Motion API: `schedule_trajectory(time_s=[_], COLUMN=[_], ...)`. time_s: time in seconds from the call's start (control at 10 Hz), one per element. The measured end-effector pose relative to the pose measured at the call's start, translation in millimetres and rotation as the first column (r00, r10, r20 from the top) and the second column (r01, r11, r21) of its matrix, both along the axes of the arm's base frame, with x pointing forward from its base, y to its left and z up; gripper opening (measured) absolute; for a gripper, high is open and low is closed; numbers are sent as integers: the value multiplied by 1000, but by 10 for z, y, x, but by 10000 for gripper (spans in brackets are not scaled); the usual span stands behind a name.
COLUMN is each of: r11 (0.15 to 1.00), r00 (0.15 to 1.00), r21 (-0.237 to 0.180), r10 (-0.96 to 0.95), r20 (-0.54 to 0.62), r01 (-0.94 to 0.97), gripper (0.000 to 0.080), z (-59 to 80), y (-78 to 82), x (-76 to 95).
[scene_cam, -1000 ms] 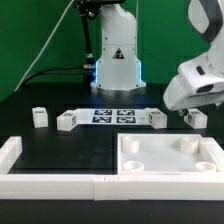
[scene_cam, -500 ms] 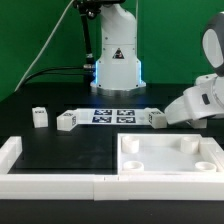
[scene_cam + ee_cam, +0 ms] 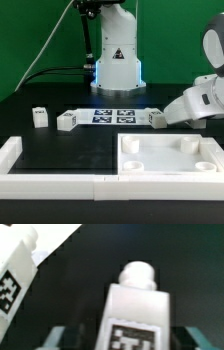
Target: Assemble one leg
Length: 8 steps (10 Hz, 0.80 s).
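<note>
Here, in the wrist view, the leg [image 3: 135,308] lies flat on the black table [image 3: 70,145] right between my fingers [image 3: 55,338]. Its long axis runs straight away from my palm. The rounded peg end points away from me, and the tagged face is turned up, at the end nearest me. In the exterior view my own hand hides it; it lies under me at the exterior view's right, behind the square top [image 3: 165,170].

There is dark bare table past the peg end and along both long sides. On one flank a neighbouring leg [image 3: 14,272] lies near and slanted, tag showing, well clear of the one I straddle. In the exterior view that neighbouring leg [image 3: 157,119] sits just beside the marker board [image 3: 112,116], at its end on the exterior view's right. Two further legs [image 3: 67,121] lie off the board's other end. The top's back edge is close below my hand, and the white rail [image 3: 50,183] runs along the front.

My gripper [image 3: 122,339] is partly closed and closing. One finger is on each side of the block with a dark gap showing only on the wrist view's left flank, so I hold nothing.
</note>
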<state>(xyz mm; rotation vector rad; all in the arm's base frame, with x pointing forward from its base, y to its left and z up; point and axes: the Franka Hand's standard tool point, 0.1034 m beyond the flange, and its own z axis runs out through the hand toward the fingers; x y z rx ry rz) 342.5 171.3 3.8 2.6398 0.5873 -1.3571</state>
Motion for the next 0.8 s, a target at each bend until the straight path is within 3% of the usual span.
schedule_trajectory(time_s=[0.1,0.6,0.8], r11=[1000,1000,1000], r00=[1000,1000,1000], r21=[0,-1,-25], r10=[0,0,8], r20=[0,-3,-21], r01=[0,0,-8], gripper=[286,286,287], z=[0,20,387], y=[0,2,18], x=[0,1,34])
